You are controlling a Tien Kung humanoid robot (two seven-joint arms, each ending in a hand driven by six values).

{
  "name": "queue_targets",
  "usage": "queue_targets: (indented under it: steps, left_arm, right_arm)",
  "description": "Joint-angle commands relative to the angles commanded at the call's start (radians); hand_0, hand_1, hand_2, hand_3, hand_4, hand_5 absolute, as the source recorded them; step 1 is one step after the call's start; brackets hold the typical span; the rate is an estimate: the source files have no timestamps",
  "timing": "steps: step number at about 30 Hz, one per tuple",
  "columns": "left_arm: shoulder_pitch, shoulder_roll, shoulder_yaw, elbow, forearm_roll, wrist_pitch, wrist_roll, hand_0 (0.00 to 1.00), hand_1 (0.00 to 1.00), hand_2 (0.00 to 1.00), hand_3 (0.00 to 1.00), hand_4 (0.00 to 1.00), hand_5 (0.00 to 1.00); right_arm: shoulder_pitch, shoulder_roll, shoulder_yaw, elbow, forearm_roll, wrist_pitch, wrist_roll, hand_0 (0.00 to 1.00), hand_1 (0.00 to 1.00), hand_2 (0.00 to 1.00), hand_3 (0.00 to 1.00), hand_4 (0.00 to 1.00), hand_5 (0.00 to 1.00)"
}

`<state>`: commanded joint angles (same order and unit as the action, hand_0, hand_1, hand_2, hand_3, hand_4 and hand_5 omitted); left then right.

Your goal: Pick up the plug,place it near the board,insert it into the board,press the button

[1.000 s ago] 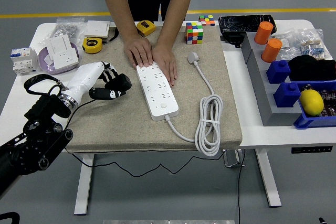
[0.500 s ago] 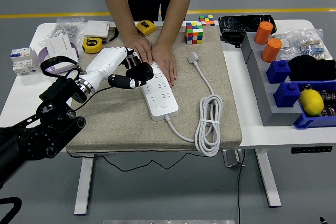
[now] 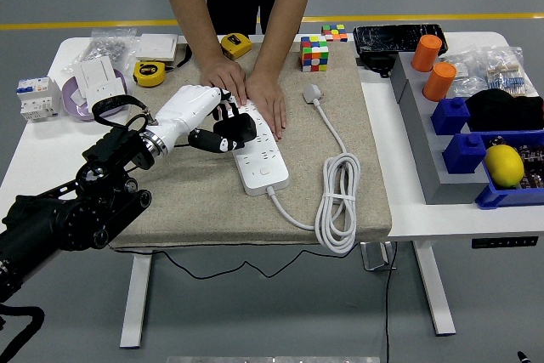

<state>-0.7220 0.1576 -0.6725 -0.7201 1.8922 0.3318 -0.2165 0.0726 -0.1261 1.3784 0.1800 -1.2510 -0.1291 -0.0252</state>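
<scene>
stage: plug carried to power strip (image 3: 255,147), not inserted | left robot hand (image 3: 223,127) clenched on black plug (image 3: 235,134) over strip's near-left sockets | person's hands (image 3: 246,91) steady strip | left: insertion, button press

The left hand (image 3: 212,121) now reaches farther right than a second ago, its dark fingertips (image 3: 236,135) over the power strip's (image 3: 255,149) left edge, just beside the person's hand (image 3: 226,82).
</scene>
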Motion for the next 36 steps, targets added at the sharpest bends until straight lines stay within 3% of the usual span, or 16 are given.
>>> queue_targets:
  steps: [16, 36]
  left_arm:
    - [-0.019, -0.02, 0.005, 0.093, 0.017, 0.02, -0.008, 0.425, 0.419, 0.411, 0.438, 0.621, 0.164]
    - [-0.019, -0.032, 0.006, 0.116, 0.018, 0.023, -0.006, 0.425, 0.425, 0.413, 0.438, 0.624, 0.166]
  right_arm:
    - [0.004, 0.0, 0.0, 0.0, 0.0, 0.001, 0.0, 0.998, 0.905, 0.841, 0.856, 0.998, 0.958]
    - [0.004, -0.002, -0.001, 0.0, -0.006, 0.002, -0.002, 0.998, 0.905, 0.841, 0.855, 0.998, 0.951]
